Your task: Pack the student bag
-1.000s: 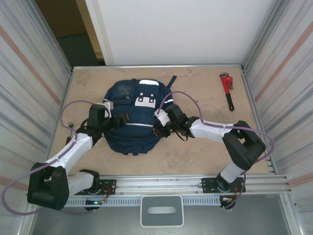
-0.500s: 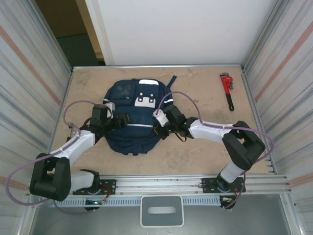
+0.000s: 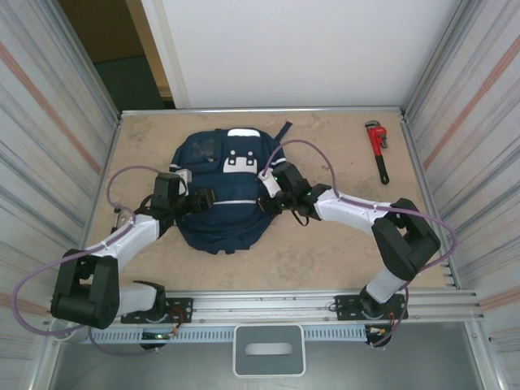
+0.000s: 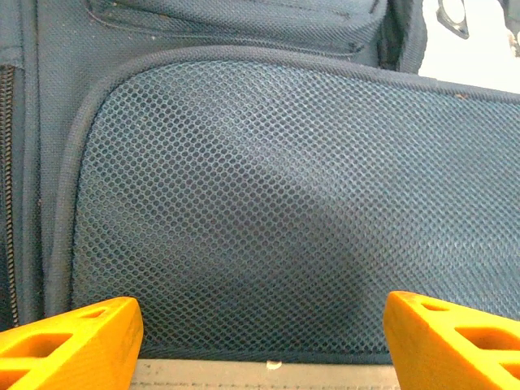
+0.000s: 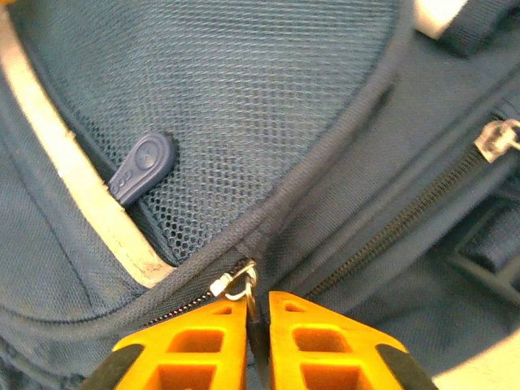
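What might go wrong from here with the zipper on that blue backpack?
1. The right jaws pinch only the thin zipper pull, so it may slip free when tugged.
2. The left jaws stand open over the mesh pocket and grip nothing, so the student bag could slide across the table instead of unzipping.

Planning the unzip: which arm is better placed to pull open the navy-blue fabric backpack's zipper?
Right: the right gripper is shut on the metal zipper pull of the navy-blue fabric backpack; the left gripper stands open, facing blue mesh.
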Available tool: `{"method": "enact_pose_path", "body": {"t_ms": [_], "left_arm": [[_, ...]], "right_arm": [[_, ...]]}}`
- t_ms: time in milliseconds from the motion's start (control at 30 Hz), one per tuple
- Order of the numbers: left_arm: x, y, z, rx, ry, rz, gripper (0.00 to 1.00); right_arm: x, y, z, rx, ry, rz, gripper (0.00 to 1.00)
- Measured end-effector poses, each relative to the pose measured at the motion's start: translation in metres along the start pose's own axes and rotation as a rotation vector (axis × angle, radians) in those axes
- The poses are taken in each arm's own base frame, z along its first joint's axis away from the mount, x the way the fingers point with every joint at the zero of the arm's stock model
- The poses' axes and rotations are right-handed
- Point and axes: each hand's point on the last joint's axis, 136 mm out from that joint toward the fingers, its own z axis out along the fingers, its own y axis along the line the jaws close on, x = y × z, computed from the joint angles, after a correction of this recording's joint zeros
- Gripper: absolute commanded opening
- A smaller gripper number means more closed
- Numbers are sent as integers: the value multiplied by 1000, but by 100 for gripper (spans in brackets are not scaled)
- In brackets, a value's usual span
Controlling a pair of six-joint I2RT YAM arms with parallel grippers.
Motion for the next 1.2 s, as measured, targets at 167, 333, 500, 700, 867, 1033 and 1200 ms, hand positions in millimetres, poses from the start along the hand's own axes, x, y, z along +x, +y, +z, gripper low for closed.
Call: {"method": "enact_pose_path", "body": {"t_ms": [167,333,500,700,867,1033,1200], "left_arm": [[-4,-6,-7,25,-15,2,80],[-35,-19,-43,54,-164,25,83],[-79,-13,-104,-25,-460,50,99],[-86,38,-135,-284,-675,76,99],[-77,91,-102,-463,-595,110,99],[-51,112,-42,-488,-395,215,99],[-50,108,-15,-429,-394,275,99]], "right_arm": [[5,-26,-10,72,9,66,50],[11,-67,-67,197,-56,177,86],[-6,-131,-158,470,-278,318,100],[51,-220,-224,887,-366,521,99],[115,-253,-199,1024,-234,568,99],[148,-264,-157,995,-163,540,99],[136,-271,-147,931,-254,515,99]]}}
